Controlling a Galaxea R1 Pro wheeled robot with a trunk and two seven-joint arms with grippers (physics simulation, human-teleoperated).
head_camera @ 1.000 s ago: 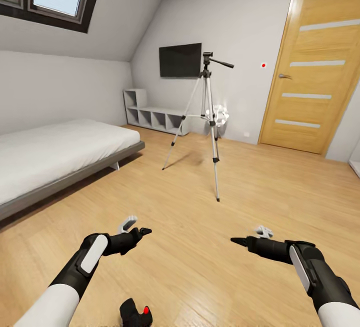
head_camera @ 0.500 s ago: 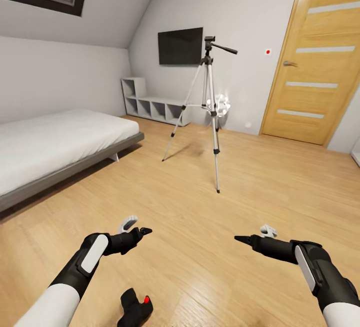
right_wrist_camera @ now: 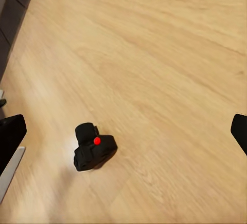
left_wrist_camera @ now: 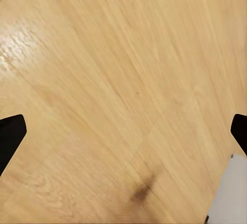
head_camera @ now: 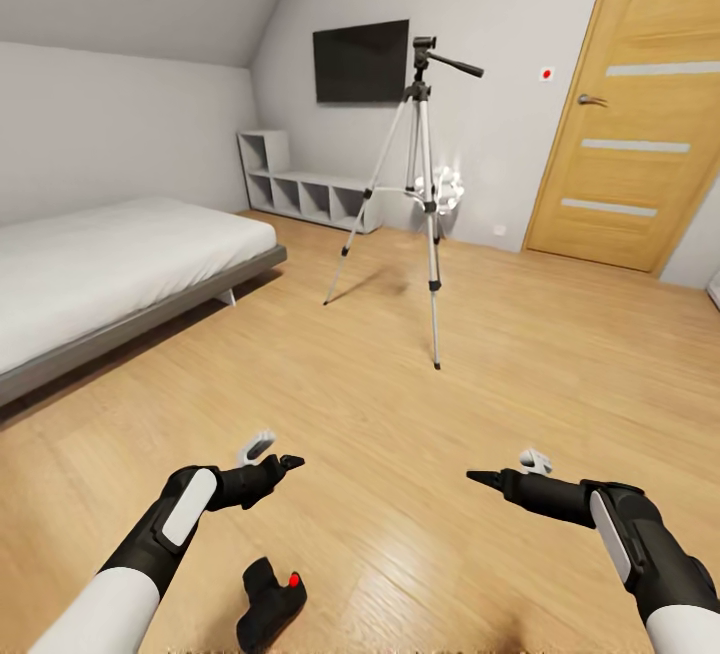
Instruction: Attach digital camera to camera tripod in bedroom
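The camera (head_camera: 268,606) is seen lying on the floor (head_camera: 400,414) — well apart from the tripod (head_camera: 424,174) — below both wide-spread, empty grippers.

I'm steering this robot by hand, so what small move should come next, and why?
Probably lower the left gripper toward the digital camera. It lies on the wood floor just below that arm, ungrasped, and both grippers look open and empty, while the camera tripod stands farther off.

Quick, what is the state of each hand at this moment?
Left hand: open, holding nothing.
Right hand: open, holding nothing; the digital camera lies on the floor.
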